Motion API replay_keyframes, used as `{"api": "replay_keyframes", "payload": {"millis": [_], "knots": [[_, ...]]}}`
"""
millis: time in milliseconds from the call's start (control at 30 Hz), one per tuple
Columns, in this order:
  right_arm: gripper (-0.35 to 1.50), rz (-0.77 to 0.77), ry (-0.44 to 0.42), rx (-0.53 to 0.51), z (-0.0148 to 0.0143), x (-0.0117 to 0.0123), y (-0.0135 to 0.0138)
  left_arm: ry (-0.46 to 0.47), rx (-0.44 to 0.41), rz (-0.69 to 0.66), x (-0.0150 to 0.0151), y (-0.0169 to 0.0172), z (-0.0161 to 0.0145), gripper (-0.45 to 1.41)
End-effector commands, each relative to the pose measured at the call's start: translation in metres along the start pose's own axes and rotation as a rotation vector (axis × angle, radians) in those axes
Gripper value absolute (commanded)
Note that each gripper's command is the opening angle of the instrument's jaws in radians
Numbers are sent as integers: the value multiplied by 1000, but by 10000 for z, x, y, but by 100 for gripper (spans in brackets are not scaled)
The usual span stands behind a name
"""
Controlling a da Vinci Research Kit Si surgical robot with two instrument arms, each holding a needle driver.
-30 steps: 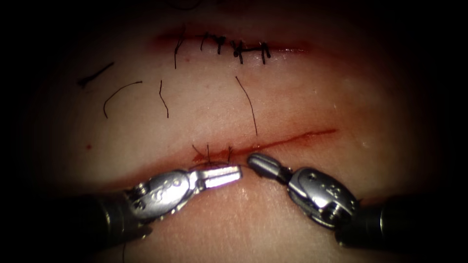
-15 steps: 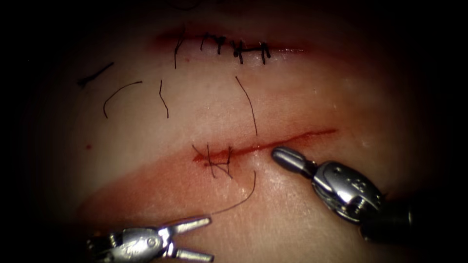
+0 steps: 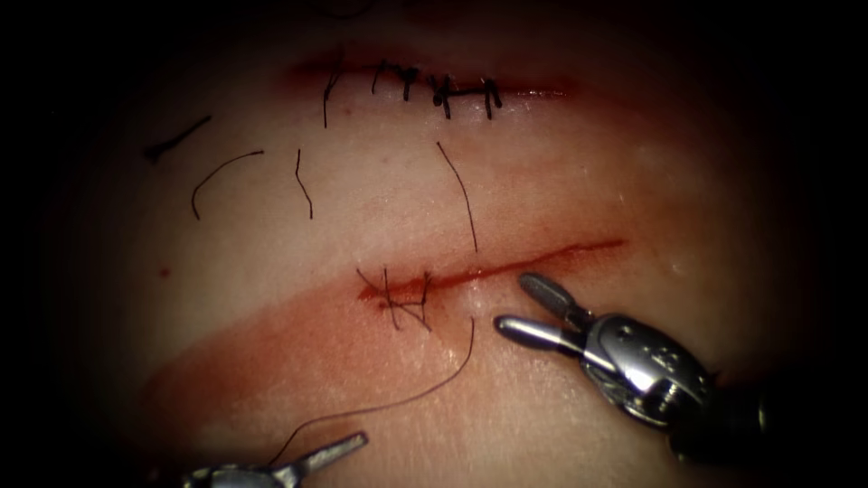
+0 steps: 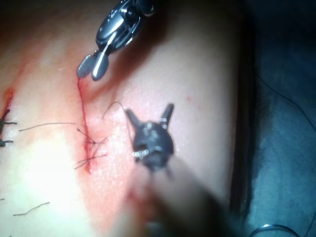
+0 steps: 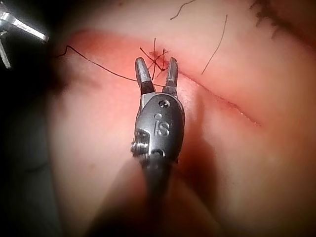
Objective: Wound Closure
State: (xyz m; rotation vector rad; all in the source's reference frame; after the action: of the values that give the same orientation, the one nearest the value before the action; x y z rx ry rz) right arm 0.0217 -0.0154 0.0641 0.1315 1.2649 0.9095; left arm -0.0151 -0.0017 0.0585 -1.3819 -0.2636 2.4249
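Observation:
The tissue (image 3: 561, 172) has a lower cut (image 3: 542, 258) with a knotted stitch (image 3: 402, 298) at its left end. A dark thread (image 3: 425, 389) runs from just right of that stitch down and left, ending close to my left tool. My left tool (image 4: 149, 114) is open and holds nothing; one of its fingers (image 3: 336, 446) shows at the lower edge of the endoscope view. My right tool (image 3: 515, 304) is open just below the cut, right of the stitch, holding nothing. From its own wrist, the right tool (image 5: 157, 66) points at the stitch (image 5: 155, 58).
An upper cut (image 3: 434, 90) is closed with several dark stitches. Several cut ends of thread (image 3: 226, 176) lie on the tissue between the two cuts, one long piece (image 3: 461, 194) reaching down to the lower cut. Red fluid (image 3: 271, 348) stains the tissue below and left of the stitch.
Both tools were shut side by side at the stitch. The left tool has opened and drawn back down-left, leaving thread trailing; the right tool has moved right and opened.

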Motion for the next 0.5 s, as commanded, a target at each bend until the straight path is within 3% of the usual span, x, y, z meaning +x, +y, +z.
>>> {"api": "replay_keyframes", "payload": {"millis": [33, 200, 333, 500], "knots": [[69, 1, -23, 11, 4, -13, -10, -20, 30, -11, -8, -11, 12, 78], [73, -8, -42, 17, 2, -14, -12, -61, 57, -18, -23, -36, 23, 73], [74, -9, -51, 21, 0, -14, -12, -174, 51, 8, -49, -44, 38, 47], [88, -15, -73, 29, -7, -11, -14, -300, 12, 40, -82, -32, 43, 46]]}}
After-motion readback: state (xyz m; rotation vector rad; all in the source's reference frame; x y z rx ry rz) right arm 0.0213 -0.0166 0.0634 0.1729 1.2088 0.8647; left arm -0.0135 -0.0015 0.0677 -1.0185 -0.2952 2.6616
